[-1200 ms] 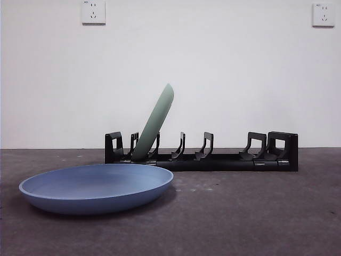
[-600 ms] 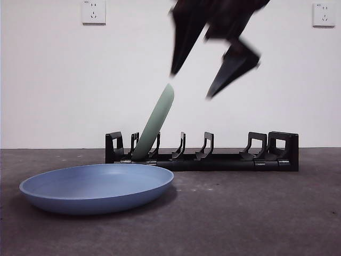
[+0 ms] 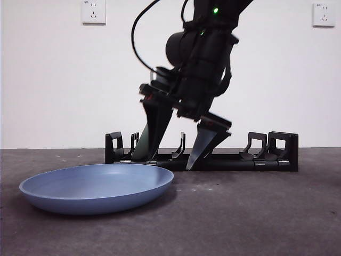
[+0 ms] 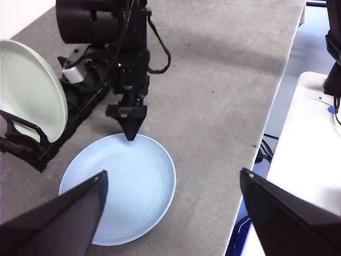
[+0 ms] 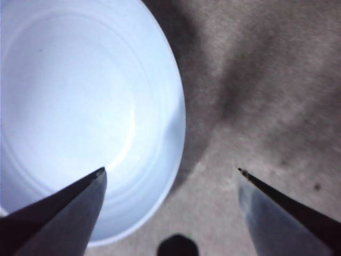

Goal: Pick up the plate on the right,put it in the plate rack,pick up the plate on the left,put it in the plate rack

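A blue plate (image 3: 96,188) lies flat on the grey table at the front left; it also shows in the wrist views (image 4: 120,186) (image 5: 80,106). My right gripper (image 3: 169,164) (image 4: 129,136) (image 5: 170,169) hangs open just above its right rim, one jaw over the plate's inside and one outside over the table. A pale green plate (image 4: 29,90) leans upright in the black plate rack (image 3: 266,154) (image 4: 32,146); in the front view only its lower edge (image 3: 139,150) shows behind the arm. My left gripper (image 4: 173,172) stands open high above the table.
The rack runs along the back of the table, with free prongs to the right of the green plate. Two wall sockets (image 3: 93,12) sit high on the white wall. The table's edge (image 4: 266,133) drops off beside a white surface (image 4: 314,133).
The right arm has come down from the top of the front view, where it was absent a second ago, to the blue plate's right rim. Both plates have stayed put.
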Motion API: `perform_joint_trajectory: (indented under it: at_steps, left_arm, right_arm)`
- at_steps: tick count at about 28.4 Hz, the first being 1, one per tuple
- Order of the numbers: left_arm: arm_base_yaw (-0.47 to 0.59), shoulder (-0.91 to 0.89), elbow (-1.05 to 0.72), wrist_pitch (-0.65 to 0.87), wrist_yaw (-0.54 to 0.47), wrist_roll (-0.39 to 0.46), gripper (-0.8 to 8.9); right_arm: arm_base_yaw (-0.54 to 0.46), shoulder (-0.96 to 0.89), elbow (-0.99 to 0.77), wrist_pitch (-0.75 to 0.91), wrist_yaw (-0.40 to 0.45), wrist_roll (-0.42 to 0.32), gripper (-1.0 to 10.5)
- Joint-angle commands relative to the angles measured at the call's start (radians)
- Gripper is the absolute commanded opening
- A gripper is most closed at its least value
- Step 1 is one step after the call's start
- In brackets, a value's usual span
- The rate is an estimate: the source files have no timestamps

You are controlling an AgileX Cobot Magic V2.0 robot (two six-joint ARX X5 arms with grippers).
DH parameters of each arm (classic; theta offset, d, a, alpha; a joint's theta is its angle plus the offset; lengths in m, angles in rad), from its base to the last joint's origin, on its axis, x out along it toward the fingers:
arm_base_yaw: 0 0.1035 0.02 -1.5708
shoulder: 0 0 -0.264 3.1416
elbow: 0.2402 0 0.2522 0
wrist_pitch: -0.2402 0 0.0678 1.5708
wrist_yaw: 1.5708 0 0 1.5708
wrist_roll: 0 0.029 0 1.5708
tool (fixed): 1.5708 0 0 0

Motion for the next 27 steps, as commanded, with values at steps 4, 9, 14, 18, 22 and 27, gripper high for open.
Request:
perform_joint_trajectory:
  at_steps: [4, 9, 14, 18, 22, 27]
  left_arm:
    - [-0.003, 0.003, 0.002, 0.001, 0.002, 0.011, 4.19]
    - [-0.009, 0.003, 0.002, 0.001, 0.001, 0.012, 4.20]
    - [-0.011, 0.007, 0.002, 0.001, 0.002, 0.012, 4.20]
    - [-0.012, 0.010, 0.002, 0.000, 0.002, 0.011, 4.20]
    - [-0.014, 0.010, 0.002, 0.000, 0.002, 0.011, 4.19]
    - [-0.027, 0.011, 0.002, 0.000, 0.002, 0.012, 4.19]
  right_arm:
    - [0.014, 0.053, -0.011, 0.029, 0.004, 0.021, 4.0]
    - [0.020, 0.061, -0.011, 0.047, 0.004, 0.023, 2.8]
    - [0.024, 0.061, -0.011, 0.056, 0.004, 0.031, 2.4]
    - [0.027, 0.067, -0.011, 0.058, 0.004, 0.031, 2.4]
    - [0.027, 0.072, -0.011, 0.058, 0.004, 0.046, 2.0]
    - [0.027, 0.073, -0.011, 0.056, 0.004, 0.050, 1.5]
